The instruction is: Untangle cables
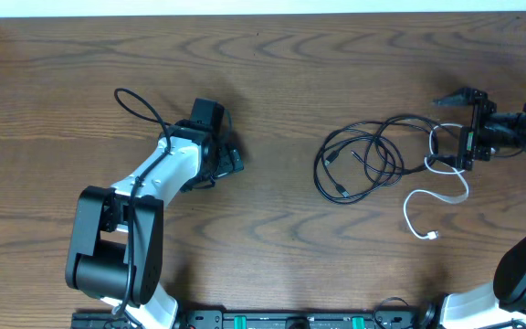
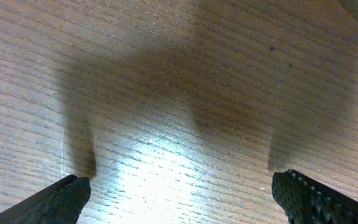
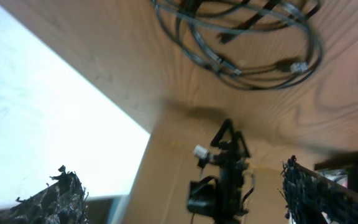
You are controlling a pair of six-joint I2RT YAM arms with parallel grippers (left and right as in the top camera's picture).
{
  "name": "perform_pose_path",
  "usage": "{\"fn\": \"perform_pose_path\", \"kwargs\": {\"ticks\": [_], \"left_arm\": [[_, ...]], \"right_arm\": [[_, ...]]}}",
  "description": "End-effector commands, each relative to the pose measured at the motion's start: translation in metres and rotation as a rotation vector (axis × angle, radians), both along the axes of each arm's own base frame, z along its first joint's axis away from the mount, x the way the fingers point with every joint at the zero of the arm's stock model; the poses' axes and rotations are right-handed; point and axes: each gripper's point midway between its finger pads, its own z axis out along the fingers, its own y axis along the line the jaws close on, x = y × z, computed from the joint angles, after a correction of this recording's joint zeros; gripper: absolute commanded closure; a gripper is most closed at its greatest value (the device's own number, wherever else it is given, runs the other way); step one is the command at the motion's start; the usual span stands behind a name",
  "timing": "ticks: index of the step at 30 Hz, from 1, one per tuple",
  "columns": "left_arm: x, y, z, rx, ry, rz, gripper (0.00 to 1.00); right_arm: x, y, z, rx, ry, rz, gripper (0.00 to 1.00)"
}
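Several thin black cables (image 1: 362,163) lie in overlapping loops right of the table's middle. A white cable (image 1: 438,196) loops by their right side and trails toward the front, ending in a small plug. My right gripper (image 1: 451,133) is open, turned sideways toward the coil, with the white loop just under its fingers; I cannot tell if they touch. In the right wrist view its jaws (image 3: 178,173) are wide apart and empty, and the black cables (image 3: 241,43) show at the top. My left gripper (image 1: 232,157) is open and empty, low over bare wood (image 2: 179,186).
The wooden table (image 1: 272,82) has a white strip along its far edge. The left arm's own black wire (image 1: 140,105) arcs beside it at the left. The arm bases stand at the front edge.
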Motion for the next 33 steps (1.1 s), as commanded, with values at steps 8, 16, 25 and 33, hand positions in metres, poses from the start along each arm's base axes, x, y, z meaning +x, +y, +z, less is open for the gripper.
{"fn": "perform_pose_path", "kwargs": {"ticks": [8,16,25,33], "left_arm": [[0.005,-0.001,0.003,0.003,-0.010,0.001,0.00],[0.005,-0.001,0.003,0.003,-0.010,0.001,0.00],[0.005,-0.001,0.003,0.003,-0.010,0.001,0.00],[0.005,-0.001,0.003,0.003,-0.010,0.001,0.00]], "right_arm": [[0.053,-0.061,-0.016,-0.472,-0.216,-0.022,0.05],[0.073,-0.102,-0.019,-0.917,-0.302,0.101,0.01],[0.086,-0.102,-0.073,-0.867,-0.140,-0.014,0.09],[0.116,-0.108,-0.113,-0.878,-0.169,-0.022,0.12]]}}
